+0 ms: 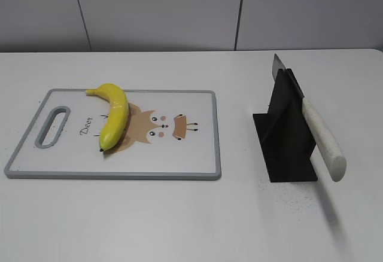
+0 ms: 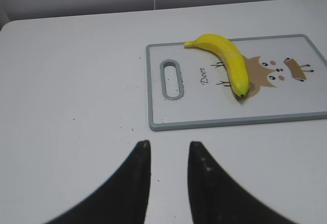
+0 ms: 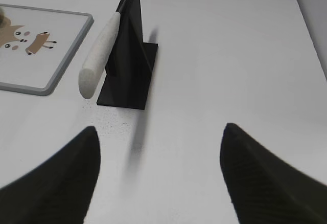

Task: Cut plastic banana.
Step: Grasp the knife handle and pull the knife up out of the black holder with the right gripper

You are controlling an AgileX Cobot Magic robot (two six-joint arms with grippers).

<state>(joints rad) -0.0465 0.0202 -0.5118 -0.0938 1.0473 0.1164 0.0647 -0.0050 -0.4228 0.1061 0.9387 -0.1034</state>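
From my left wrist camera I see the left pincer (image 2: pixel 168 150) above bare white desk (image 2: pixel 71 81), its dark fingers a narrow gap apart. Beyond lies the plastic banana (image 2: pixel 227 60) on a grey-rimmed cutting board (image 2: pixel 230 123), dark tip nearest me.

- left gripper (image 2: pixel 168 155): two matte black fingers (image 2: pixel 134 183), curved, tapering to narrow tips; faint pale specks on one
- right gripper (image 3: pixel 161 147): two broad black fingers (image 3: pixel 255 178), wedge-shaped, finely ribbed surface

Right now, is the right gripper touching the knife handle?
Apart. The right wrist view shows the right gripper open, bare table between its fingertips and the knife resting in its black stand.
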